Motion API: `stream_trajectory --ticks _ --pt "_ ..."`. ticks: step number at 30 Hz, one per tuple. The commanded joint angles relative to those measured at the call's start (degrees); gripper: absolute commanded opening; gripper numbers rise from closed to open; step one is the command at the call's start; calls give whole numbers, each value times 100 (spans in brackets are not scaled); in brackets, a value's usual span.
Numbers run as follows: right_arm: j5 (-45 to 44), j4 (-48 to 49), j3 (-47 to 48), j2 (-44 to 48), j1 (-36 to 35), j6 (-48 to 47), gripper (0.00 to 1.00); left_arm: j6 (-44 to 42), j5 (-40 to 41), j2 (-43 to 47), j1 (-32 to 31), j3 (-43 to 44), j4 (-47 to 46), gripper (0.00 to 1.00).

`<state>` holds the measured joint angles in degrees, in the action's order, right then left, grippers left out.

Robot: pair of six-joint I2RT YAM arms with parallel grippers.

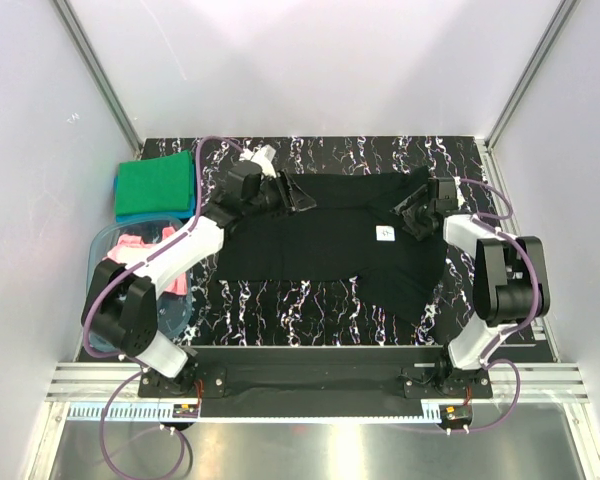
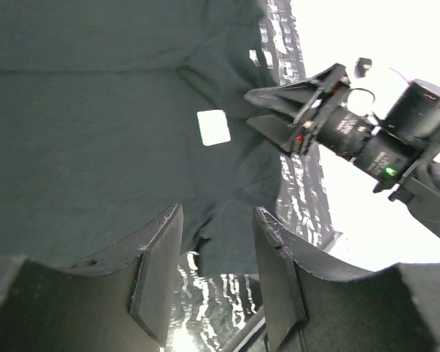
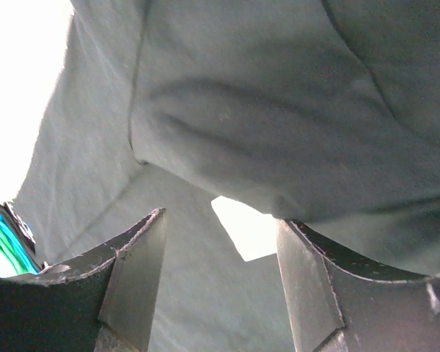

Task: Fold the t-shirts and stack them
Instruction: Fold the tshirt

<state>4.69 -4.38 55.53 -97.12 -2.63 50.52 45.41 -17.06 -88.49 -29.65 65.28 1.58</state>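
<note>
Black t-shirt (image 1: 320,235) lies spread on the counter (image 1: 310,310), fold step in hand. Left end effector (image 1: 302,203) and right end effector (image 1: 412,215) sit over it, both open, gripping nothing. Next probably needs a fresh pinch on the hem.

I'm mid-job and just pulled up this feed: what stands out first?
A black t-shirt lies spread across the middle of the marbled table, its white neck label showing toward the right. The left arm and right arm reach over its far middle and its right part, jaws open and holding nothing. At far left sits a folded green t-shirt, with a pink t-shirt in the clear tub just nearer.
</note>
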Motion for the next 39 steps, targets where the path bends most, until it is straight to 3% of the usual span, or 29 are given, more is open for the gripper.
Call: stream_trajectory --ticks 1,7,10,15,21,29,32,34,36,39 --pt "-434 851 11 -175 -115 300 66 -76 124 16 117 -156 -97 48" --pt "-557 983 64 -518 -132 432 57 -181 89 7 144 -41 0 48" --pt "-548 800 177 -518 -132 467 42 -225 133 42 152 -41 26 48" --pt "-609 -287 529 -282 -150 379 0 -234 177 86 188 -103 79 48" --pt "-188 -1845 1250 -70 -150 -50 0 -322 247 -72 275 -103 193 48" --pt "85 -2690 1566 -60 -150 -148 0 -287 133 -98 284 -270 175 49" --pt "461 -2569 1374 -131 -141 -95 0 -348 168 -125 284 -261 237 49" --pt "655 -2209 1198 -132 -150 -121 14 -392 212 -229 293 -209 307 50" --pt "535 -2259 1345 -105 -141 -418 38 -515 221 -457 328 -51 386 51" --pt "173 -2374 1898 -123 -54 -1060 50 -822 387 -835 538 440 561 52"
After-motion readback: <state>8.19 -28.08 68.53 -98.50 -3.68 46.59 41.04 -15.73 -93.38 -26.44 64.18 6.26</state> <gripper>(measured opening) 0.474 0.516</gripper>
